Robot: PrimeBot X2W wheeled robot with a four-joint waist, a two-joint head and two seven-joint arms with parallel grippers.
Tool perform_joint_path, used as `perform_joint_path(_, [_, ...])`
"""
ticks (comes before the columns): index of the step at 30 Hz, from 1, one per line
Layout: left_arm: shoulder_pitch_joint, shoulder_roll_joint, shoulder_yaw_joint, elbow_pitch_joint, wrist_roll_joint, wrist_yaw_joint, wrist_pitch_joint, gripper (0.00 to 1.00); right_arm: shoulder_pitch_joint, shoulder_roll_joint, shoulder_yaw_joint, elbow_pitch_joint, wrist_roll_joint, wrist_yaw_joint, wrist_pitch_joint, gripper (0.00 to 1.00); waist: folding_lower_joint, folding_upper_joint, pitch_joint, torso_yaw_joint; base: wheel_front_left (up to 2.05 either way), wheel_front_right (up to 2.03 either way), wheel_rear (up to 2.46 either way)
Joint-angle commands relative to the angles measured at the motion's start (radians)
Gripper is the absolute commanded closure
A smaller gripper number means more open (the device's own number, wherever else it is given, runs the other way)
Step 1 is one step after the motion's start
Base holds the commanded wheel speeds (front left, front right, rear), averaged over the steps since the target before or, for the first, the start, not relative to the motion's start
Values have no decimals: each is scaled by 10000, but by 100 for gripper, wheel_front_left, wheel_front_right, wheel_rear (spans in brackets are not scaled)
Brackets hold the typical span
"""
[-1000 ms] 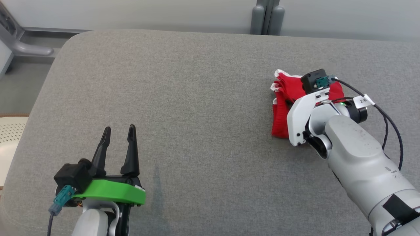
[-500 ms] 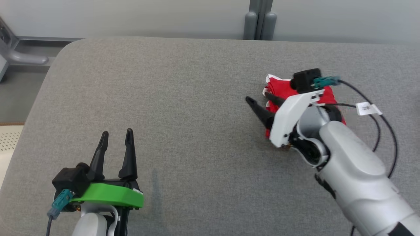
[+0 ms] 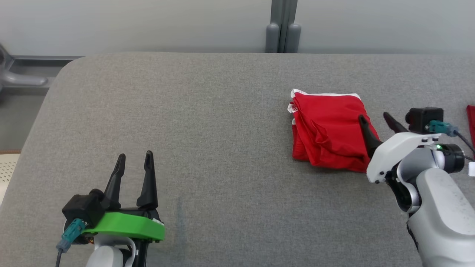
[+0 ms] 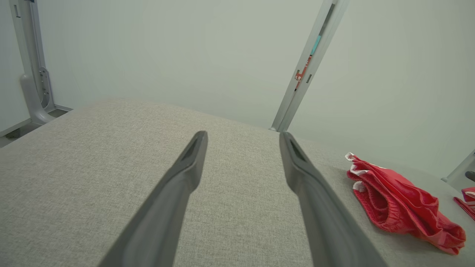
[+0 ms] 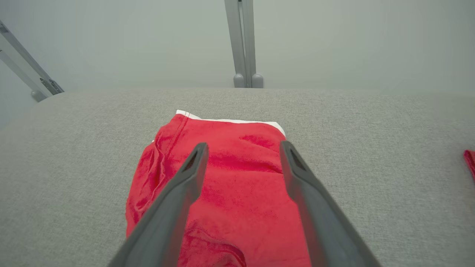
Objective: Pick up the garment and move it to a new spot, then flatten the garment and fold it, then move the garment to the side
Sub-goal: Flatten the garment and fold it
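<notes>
A red garment (image 3: 328, 129) with white trim lies folded in a compact bundle on the right part of the grey cushioned surface (image 3: 207, 122). It appears too in the left wrist view as a red garment (image 4: 400, 204) at the right, and in the right wrist view as a red garment (image 5: 230, 185) beneath the fingers. My right gripper (image 3: 373, 118) stands open at the bundle's right edge, above it, holding nothing. My left gripper (image 3: 134, 156) is open at the lower left, far from the cloth, with its fingers (image 4: 185, 174) empty.
A second red item (image 3: 471, 122) peeks in at the far right edge, seen also as a red item (image 5: 470, 161) in the right wrist view. A grey post (image 3: 281, 26) stands behind the surface against the pale wall. The surface's rounded corner is at the back left.
My right gripper has let go of the garment, lifted off it and drawn back to the right, now open. The head camera has shifted. The left gripper stays put.
</notes>
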Motion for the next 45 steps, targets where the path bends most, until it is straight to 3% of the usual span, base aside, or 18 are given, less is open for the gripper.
perform_joint_path(1, [-37,64,-73,1,37,-17,4,0,-87,106,34,221,-282,-1,-198,98,0,0,182,24,0,0,0])
perform_joint_path(8, [-435,102,-338,-14,18,-17,4,0,-781,780,726,2153,-1027,-1,-1276,100,0,0,622,331,0,0,0])
perform_joint_path(14, [-514,125,-287,56,-12,-17,4,0,-972,1227,2178,3326,-491,-1,-1514,100,0,0,649,426,0,0,0])
perform_joint_path(20, [-281,116,-121,122,-4,-18,4,0,-757,1342,3712,3627,259,-1,-1566,100,0,0,368,249,0,0,0])
perform_joint_path(25, [-58,132,36,149,57,-18,4,0,-476,1192,4516,2604,1269,-1,-1964,100,0,0,-21,-44,0,0,0])
perform_joint_path(26, [-12,138,80,155,66,-18,4,0,-368,1073,4585,2298,1425,-1,-2030,66,0,0,-104,-118,0,0,0])
perform_joint_path(27, [57,154,176,154,77,-18,4,0,-258,872,4640,1901,1545,-3,-2139,0,0,0,-207,-217,0,0,0])
perform_joint_path(32, [453,166,588,52,204,-18,4,0,406,264,3598,141,1715,-4,-2678,0,0,0,-621,-715,0,0,0])
perform_joint_path(37, [842,168,940,-66,402,-18,4,0,1487,14,1560,-1292,1202,-4,-2615,0,0,0,-872,-1185,0,0,0])
perform_joint_path(45, [1130,195,1112,-51,701,-18,4,0,2510,-142,-388,-2067,-142,-1,-1871,0,0,0,-986,-1532,0,0,0])
